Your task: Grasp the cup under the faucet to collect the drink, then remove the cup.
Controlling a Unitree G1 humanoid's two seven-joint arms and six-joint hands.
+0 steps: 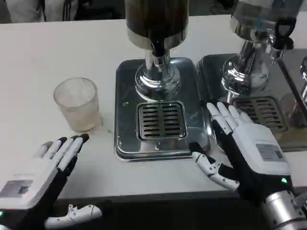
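A clear plastic cup [78, 104] stands upright on the white table, left of the drink dispenser's steel drip tray [125, 79]. The dispenser's dark tank and black faucet [157, 47] hang above the tray's slotted grate [161, 120], where nothing stands. My left hand [45, 170] lies near the table's front edge, just below and left of the cup, fingers straight and apart, holding nothing. My right hand [244, 146] hovers at the tray's right side, fingers spread toward the far side, thumb out to the left, holding nothing.
A second dispenser [254, 28] with its own steel tray [268, 112] and grate stands to the right, close behind my right hand. The table's front edge runs just under both hands. Bare white table lies at the far left.
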